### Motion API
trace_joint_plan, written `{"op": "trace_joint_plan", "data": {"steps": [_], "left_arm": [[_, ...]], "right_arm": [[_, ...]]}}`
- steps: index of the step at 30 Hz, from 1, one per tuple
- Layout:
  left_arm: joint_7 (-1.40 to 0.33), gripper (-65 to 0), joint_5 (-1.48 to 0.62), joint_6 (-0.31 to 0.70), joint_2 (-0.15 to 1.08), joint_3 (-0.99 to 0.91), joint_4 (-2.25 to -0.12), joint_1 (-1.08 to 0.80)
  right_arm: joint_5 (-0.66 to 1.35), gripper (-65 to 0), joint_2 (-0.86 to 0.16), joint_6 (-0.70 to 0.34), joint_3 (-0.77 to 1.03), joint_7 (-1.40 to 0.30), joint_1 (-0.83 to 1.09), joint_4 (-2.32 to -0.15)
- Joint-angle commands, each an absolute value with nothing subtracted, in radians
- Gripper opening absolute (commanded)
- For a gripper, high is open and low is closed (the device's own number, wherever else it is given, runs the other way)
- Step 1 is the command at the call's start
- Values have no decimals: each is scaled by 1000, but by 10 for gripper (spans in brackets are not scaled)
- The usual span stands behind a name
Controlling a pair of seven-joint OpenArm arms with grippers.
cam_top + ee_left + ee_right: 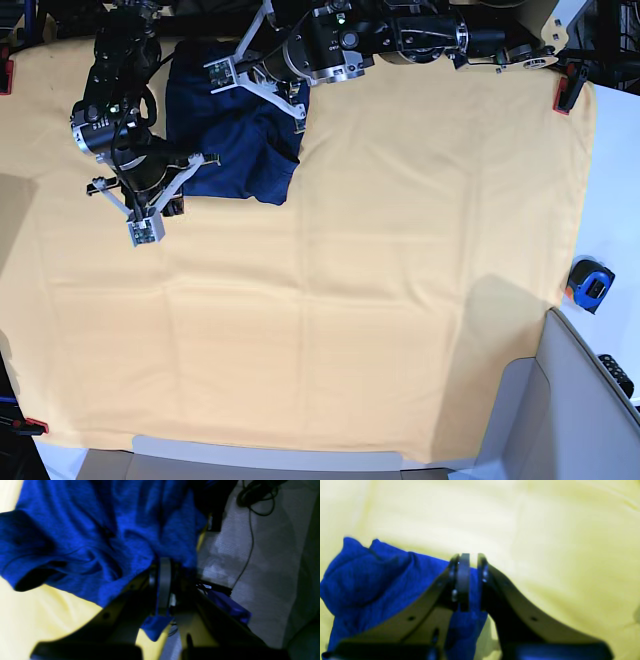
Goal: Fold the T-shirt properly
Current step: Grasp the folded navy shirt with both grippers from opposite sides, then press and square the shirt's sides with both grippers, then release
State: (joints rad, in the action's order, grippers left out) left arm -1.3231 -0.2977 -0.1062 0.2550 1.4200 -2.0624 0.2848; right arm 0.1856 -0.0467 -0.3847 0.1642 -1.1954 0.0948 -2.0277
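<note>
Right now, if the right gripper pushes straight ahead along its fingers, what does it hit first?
The T-shirt: blue fabric already sits between the right gripper fingers. Past the fingertips, only the yellow table cloth shows, so that probably comes next; depth is unclear in this blurred wrist view.

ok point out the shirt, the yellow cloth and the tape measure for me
shirt [235,150], base view, on the middle of its bunched body.
yellow cloth [380,260], base view, on a bare stretch near the middle.
tape measure [587,284], base view, on its blue and black case.
</note>
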Motion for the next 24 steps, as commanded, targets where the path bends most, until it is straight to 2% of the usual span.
{"op": "trace_joint_plan", "data": {"steps": [1,8,14,16,20,24], "left_arm": [[-1320,-650,-297,-113,248,1412,-2078,294],[-1319,-650,-297,-139,248,1279,-2080,286],[-1262,-650,-297,-395,248,1125,-2080,259],[-1231,-650,-297,-438,248,1066,-2080,223],[-1182,-650,-297,-438,248,954,-2080,177],[-1171,-650,-298,-438,248,866,-2078,153]], "right_arm": [[191,-555,-54,-384,168,-1182,82,-2045],[193,-500,-54,-394,196,-1182,51,-2043],[280,-436,-70,-395,191,-1185,8,-2043],[377,-424,-117,-395,189,-1185,1,-2041],[567,-423,-228,-395,117,-1187,-15,-2040],[648,-428,-343,-395,16,-1187,-10,-2040]]}}
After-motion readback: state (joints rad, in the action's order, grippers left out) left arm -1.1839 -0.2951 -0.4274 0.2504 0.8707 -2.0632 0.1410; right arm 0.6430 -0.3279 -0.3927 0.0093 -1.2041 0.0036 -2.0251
